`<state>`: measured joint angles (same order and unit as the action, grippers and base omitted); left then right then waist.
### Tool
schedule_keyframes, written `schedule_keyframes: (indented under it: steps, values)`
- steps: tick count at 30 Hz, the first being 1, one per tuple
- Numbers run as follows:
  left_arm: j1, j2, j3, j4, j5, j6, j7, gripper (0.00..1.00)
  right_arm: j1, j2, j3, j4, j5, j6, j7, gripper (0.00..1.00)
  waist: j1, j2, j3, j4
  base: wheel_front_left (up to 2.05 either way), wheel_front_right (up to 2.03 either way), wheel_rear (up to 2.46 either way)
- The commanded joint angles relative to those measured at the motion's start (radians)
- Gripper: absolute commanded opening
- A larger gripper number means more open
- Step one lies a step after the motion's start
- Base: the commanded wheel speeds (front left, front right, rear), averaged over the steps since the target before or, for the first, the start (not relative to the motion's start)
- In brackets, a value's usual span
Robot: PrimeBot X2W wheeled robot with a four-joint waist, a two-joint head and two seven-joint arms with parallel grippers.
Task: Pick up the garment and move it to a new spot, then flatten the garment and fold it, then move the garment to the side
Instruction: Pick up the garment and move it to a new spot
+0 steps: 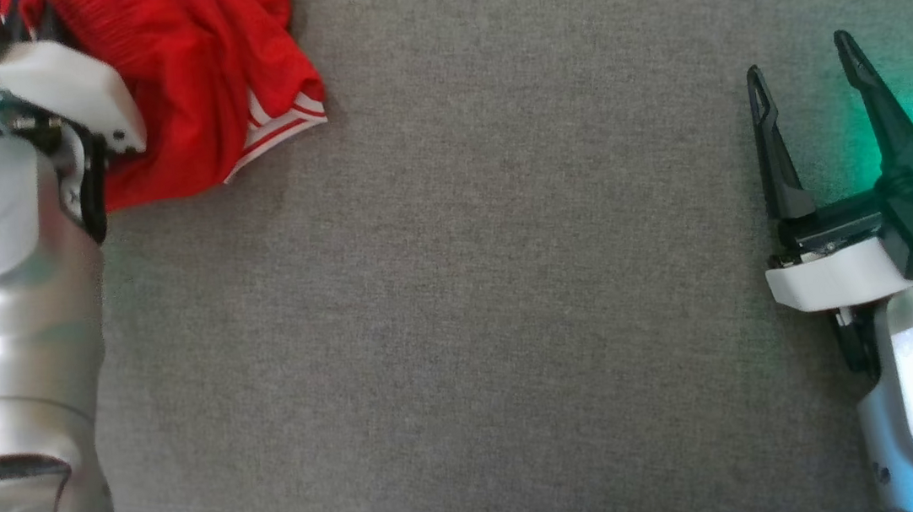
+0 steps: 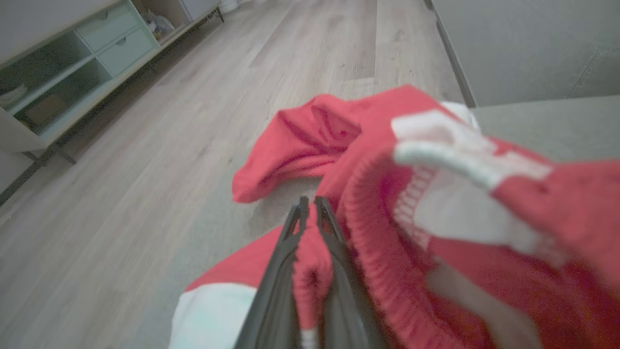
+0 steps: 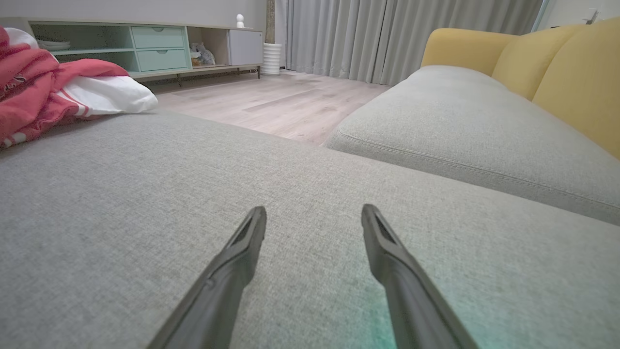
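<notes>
Upper left, the left fingers [image 2: 278,271] are clenched on a fold of the crumpled red garment [image 1: 192,80], at a corner of the grey sofa cushion [image 1: 468,289]: pick-up in hand. Next, I judge, it needs lifting clear and carrying toward centre. At right, the right fingers [image 1: 777,154] stand released, empty. The background shelf unit [image 3: 160,48] holds blurred oddments.

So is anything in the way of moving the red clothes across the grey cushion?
Nothing visible. The left gripper is shut on a fold of the red white-striped garment, and the grey cushion beside it lies bare.
</notes>
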<state>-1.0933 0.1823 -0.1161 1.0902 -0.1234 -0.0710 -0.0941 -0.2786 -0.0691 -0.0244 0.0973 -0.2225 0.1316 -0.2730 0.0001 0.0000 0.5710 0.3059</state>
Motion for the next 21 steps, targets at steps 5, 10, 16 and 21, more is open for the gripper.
schedule_keyframes:
  steps: [5, 10, 16, 21]
  values:
    - [-0.077, 0.081, -0.014, -0.069, 0.029, 0.012, -0.070, 0.00, 0.025, 0.012, 0.011, 0.064, 0.016, -0.001, 0.011, 1.00, -0.0001, 0.0000, -0.087, -0.016, 0.00, 0.00, 0.00]
    - [-0.106, 0.089, -0.054, -0.150, 0.056, 0.005, -0.090, 0.00, 0.056, 0.018, 0.017, 0.082, 0.053, -0.001, 0.011, 1.00, -0.0001, 0.0000, -0.202, -0.050, 0.00, 0.00, 0.00]
    - [-0.127, 0.078, -0.104, -0.312, 0.063, -0.025, -0.053, 0.00, 0.101, 0.019, 0.045, 0.092, 0.148, -0.001, 0.011, 1.00, -0.0001, 0.0000, -0.338, -0.124, 0.00, 0.00, 0.00]
    - [-0.137, 0.042, -0.160, -0.462, 0.034, -0.048, 0.025, 0.00, 0.140, 0.019, 0.059, 0.087, 0.210, -0.001, 0.011, 1.00, -0.0001, 0.0000, -0.420, -0.221, 0.00, 0.00, 0.00]
